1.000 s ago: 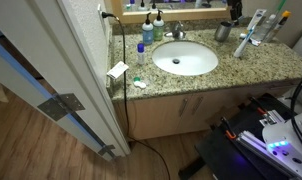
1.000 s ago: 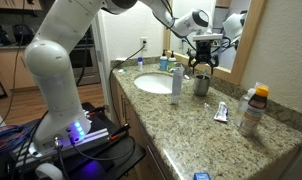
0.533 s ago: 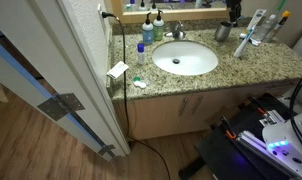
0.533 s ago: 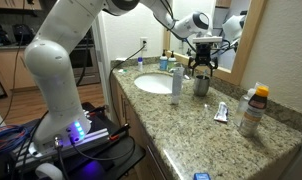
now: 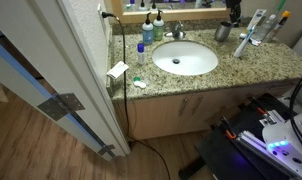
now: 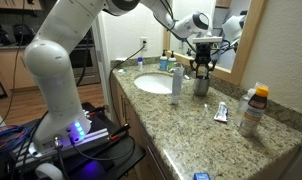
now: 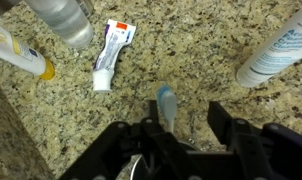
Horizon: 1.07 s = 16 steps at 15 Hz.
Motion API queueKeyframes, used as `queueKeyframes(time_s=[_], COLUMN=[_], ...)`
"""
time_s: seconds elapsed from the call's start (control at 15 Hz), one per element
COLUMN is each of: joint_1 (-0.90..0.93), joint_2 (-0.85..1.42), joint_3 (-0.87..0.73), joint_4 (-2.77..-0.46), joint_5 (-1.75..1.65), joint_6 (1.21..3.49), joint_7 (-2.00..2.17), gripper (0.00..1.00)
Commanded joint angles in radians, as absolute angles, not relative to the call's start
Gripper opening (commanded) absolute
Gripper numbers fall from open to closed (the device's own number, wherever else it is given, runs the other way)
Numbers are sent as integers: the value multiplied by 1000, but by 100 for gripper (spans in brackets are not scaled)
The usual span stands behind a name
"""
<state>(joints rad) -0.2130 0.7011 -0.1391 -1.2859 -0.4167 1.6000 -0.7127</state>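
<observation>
Granite counter, toothbrush btwn jaws of pincer, untouched

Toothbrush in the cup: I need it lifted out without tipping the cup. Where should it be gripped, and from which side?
Probably the toothbrush end sticking out above the cup, from straight above: it leans over the cup's edge, and the rim blocks its lower part.

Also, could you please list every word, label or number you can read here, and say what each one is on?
Only the white bottle's text can be read well enough to quote.
toothpaste tube: red and blue print, too blurred to read.
white bottle: bluish lettering, 'Acne Foaming Cream Cleanser'.
orange-capped bottle: dark print, too small to read.
toothbrush: no lettering shows.
</observation>
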Motion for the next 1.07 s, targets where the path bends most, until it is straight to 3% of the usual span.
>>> queueKeyframes(time_s=[0.0, 0.27, 0.53, 1.0], joint_1=[-215, -214, -229, -273], joint_2=[688, 689, 665, 424], joint_3=[-134, -139, -129, -130], joint_4=[-1296, -1295, -1297, -1392], joint_5=[-435, -454, -428, -370], joint_6=[1612, 1615, 1606, 1656], joint_7=[-708, -706, -721, -793], gripper=[26, 1, 2, 2])
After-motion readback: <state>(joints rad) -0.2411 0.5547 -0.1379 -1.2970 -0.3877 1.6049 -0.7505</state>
